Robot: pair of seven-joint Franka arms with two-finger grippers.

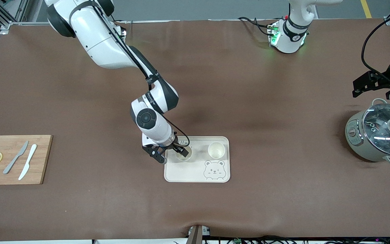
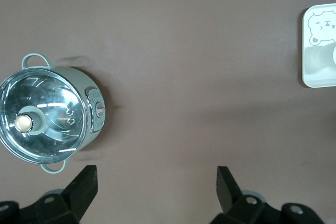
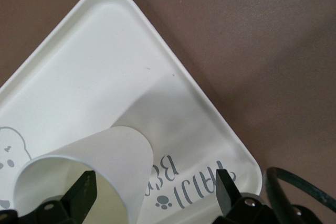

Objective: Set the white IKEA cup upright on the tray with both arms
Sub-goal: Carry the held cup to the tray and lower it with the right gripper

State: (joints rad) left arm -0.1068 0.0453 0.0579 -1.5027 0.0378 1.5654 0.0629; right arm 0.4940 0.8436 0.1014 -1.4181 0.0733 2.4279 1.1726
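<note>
The table (image 1: pixel 215 84) filled the front view, with the cream tray (image 1: pixel 188 173) seen just below the frame's centre. 2 white cups stood upright on the tray: 1 (image 1: pixel 216 149) stood free near the tray's upper right corner, the other (image 1: pixel 184 154) beside it. The right gripper (image 1: pixel 171 153) was spread wide around that second cup (image 3: pixel 89 174). The left gripper (image 2: pixel 156 182) was held open at the frame's right edge, above the pot (image 1: pixel 379 134), its arm waiting.
</note>
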